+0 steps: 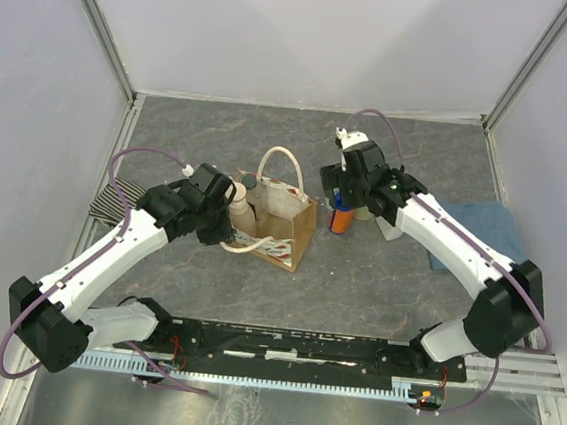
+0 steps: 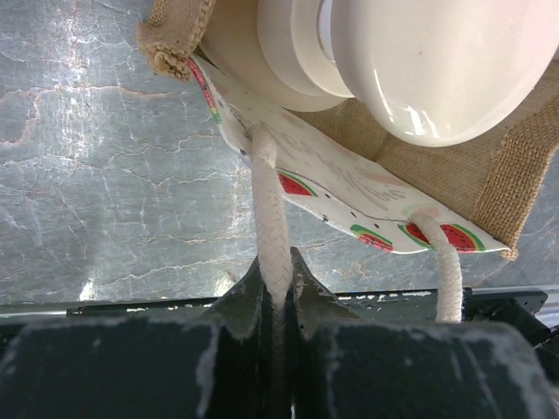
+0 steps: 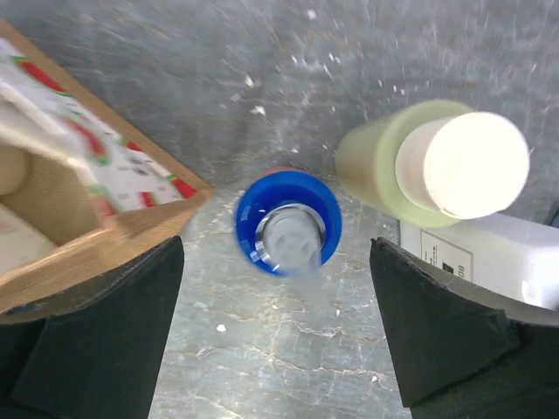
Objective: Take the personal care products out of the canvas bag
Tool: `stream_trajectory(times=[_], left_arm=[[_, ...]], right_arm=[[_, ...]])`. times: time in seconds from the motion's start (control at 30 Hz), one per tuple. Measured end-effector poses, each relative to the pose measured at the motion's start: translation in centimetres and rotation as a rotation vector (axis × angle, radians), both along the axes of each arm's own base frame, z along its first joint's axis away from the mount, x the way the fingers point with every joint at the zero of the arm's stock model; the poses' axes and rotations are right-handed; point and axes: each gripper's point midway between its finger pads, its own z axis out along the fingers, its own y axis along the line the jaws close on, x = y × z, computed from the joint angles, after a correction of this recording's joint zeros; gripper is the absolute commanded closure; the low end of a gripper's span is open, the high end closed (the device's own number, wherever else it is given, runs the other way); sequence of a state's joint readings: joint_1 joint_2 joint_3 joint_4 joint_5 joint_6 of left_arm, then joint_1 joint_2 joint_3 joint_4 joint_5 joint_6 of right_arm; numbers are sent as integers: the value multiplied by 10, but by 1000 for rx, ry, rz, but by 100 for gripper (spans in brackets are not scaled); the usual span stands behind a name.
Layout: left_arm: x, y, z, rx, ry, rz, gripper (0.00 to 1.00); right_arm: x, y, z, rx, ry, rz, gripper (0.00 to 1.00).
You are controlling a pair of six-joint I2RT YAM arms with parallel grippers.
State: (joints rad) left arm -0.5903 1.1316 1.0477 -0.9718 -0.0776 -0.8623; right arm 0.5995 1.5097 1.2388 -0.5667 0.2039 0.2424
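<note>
Pinching a cream rope handle (image 2: 269, 201) of the canvas bag (image 1: 301, 236), the left gripper (image 2: 278, 284) has its fingers nearly together, with only the cord between them. That handle loops out from the bag's white, watermelon-printed side panel (image 2: 341, 188), on the bag's near-left side in the overhead view. The second handle (image 1: 283, 150) stands in an arch over the bag's far edge. Inside the bag, just beyond the held handle, a large cream bottle (image 2: 419, 61) fills the opening in the left wrist view. From overhead it leans at the bag's left end.

The right gripper (image 3: 275, 249) is spread wide, one finger on each side of the blue-capped bottle (image 3: 288, 223), with a gap showing on both sides. This bottle stands upright on the table (image 1: 377, 282) just right of the bag, close to its corner, and its orange body shows from above. Farther right of the bag, just beside the blue cap, stands the pale yellow-green bottle (image 3: 376, 157) with its cream cap. A white bottle (image 3: 489, 253) with a small printed label sits against it; whether they touch I cannot tell. A blue cloth (image 1: 493, 228) lies well to the bag's right and a striped cloth (image 1: 114, 201) well to its left.
</note>
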Motion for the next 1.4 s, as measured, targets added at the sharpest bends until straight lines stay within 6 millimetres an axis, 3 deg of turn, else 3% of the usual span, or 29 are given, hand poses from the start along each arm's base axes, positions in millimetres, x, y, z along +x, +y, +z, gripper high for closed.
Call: stream_trajectory(times=[0.1, 0.27, 0.33, 0.4, 0.47, 0.63, 0.77, 1.2, 1.4], left_arm=[[0, 0, 0, 0, -1, 0, 97], [-1, 3, 1, 11, -6, 7, 97], [-1, 5, 1, 16, -9, 11, 97], [-2, 7, 1, 21, -8, 13, 97], [-4, 8, 1, 24, -5, 13, 97], [-5, 9, 1, 28, 0, 13, 96], [-5, 9, 1, 29, 1, 14, 96], [-7, 11, 0, 36, 9, 14, 96], [-8, 12, -1, 39, 13, 15, 96]], right_arm=[[-12, 19, 43, 47, -69, 59, 13], [-43, 90, 153, 249, -207, 278, 19], [-45, 110, 183, 308, -237, 340, 20], [-42, 124, 188, 323, -237, 377, 20], [-37, 142, 168, 305, -185, 419, 18], [-35, 174, 90, 241, 6, 527, 18], [-37, 187, 49, 218, 106, 585, 18], [-23, 210, -3, 191, 145, 636, 21], [-11, 216, -11, 172, 100, 652, 28]])
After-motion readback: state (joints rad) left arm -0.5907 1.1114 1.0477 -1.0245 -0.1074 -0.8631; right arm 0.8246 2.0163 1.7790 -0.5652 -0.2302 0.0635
